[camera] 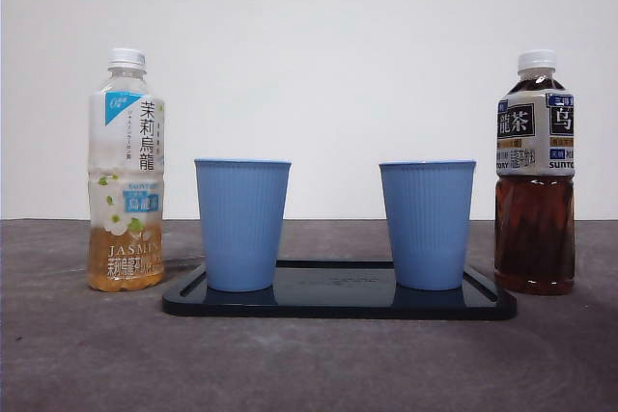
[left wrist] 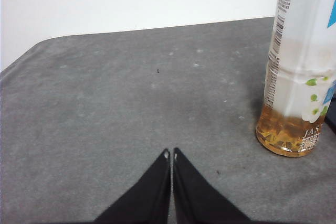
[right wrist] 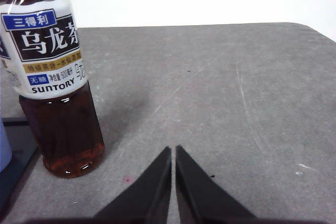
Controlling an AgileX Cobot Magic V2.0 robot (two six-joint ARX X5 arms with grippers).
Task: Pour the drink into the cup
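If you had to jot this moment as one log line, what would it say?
jasmine tea bottle capped, untouched | oolong tea bottle capped | cups on tray | left gripper shut, idle | right gripper shut, idle

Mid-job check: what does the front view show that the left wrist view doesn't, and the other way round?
Only the front view shows the two blue cups standing on the black tray, and the dark oolong bottle, capped, beside the tray. Only the left wrist view shows the left gripper, its fingers shut, low over the bare grey table, holding nothing. Both show the jasmine tea bottle, upright on the table, with only a little pale tea at its bottom.
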